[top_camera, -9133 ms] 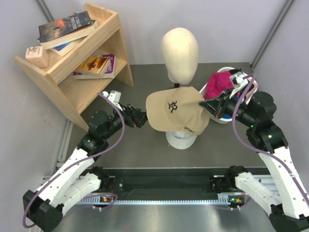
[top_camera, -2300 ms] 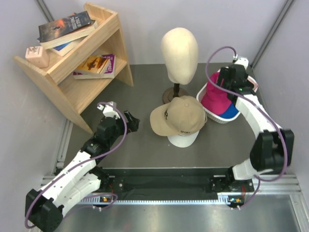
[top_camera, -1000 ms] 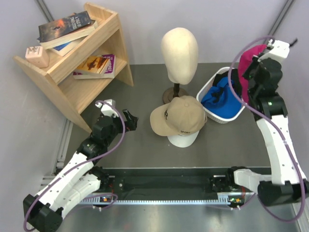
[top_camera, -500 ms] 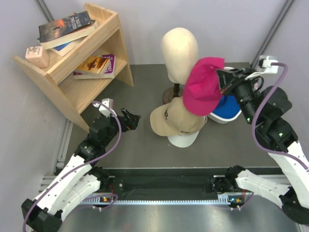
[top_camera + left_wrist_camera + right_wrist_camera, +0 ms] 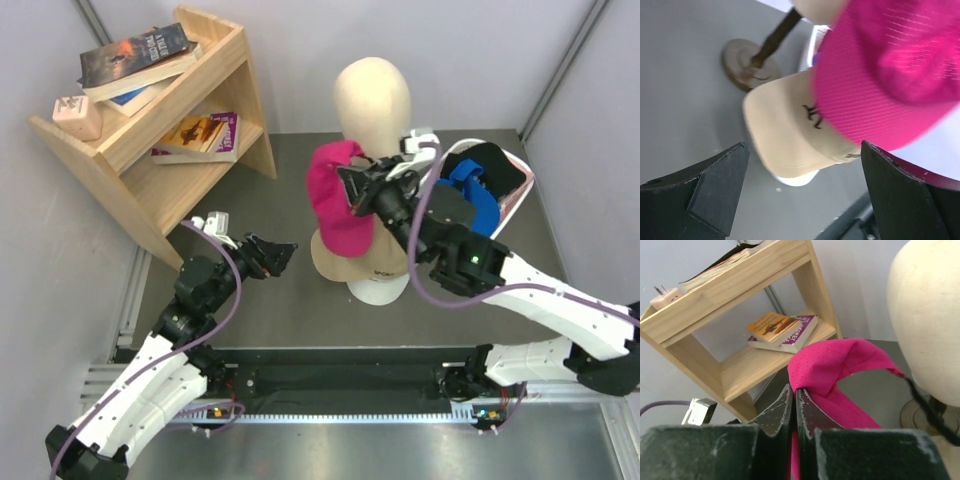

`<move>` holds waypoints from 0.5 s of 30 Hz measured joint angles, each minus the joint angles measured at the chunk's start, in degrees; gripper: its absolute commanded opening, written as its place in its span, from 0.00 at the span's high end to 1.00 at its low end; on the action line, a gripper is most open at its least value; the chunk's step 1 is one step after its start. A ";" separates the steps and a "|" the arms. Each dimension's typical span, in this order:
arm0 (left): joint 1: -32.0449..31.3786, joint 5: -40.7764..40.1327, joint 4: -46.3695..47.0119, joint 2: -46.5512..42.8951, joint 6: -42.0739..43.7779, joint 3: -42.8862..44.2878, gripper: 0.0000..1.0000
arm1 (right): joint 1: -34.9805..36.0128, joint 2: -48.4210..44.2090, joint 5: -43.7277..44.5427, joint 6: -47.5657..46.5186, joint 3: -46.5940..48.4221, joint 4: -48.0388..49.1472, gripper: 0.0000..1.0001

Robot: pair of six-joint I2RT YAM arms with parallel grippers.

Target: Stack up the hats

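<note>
Right end effector (image 5: 794,392) clamped on magenta cap (image 5: 335,205) over tan cap (image 5: 785,140), mannequin head (image 5: 372,100) behind, left end effector (image 5: 278,252) apart

You have a magenta cap (image 5: 336,200) in dotted mesh, a tan cap (image 5: 785,145) with a black emblem, a white cap (image 5: 378,291), a blue cap (image 5: 468,190), and a grey bench (image 5: 300,315).
</note>
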 measured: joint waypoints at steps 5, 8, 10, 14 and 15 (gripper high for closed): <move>0.00 3.67 5.09 -0.44 -4.20 -1.53 0.01 | 2.69 5.35 2.60 -1.84 4.00 2.51 1.00; 0.00 4.96 8.50 -1.16 -6.69 -2.54 0.01 | 3.45 6.84 3.45 -2.54 6.95 3.96 1.00; 0.00 5.86 12.02 -1.16 -8.61 -3.58 0.01 | 4.02 7.76 3.85 -3.02 9.40 5.25 1.00; 0.00 7.56 18.58 0.46 -11.93 -4.55 0.01 | 4.87 9.27 4.24 -3.87 13.33 6.97 1.00; 0.00 7.91 19.93 1.09 -12.48 -4.55 0.01 | 5.07 9.51 4.31 -3.98 13.79 7.21 1.00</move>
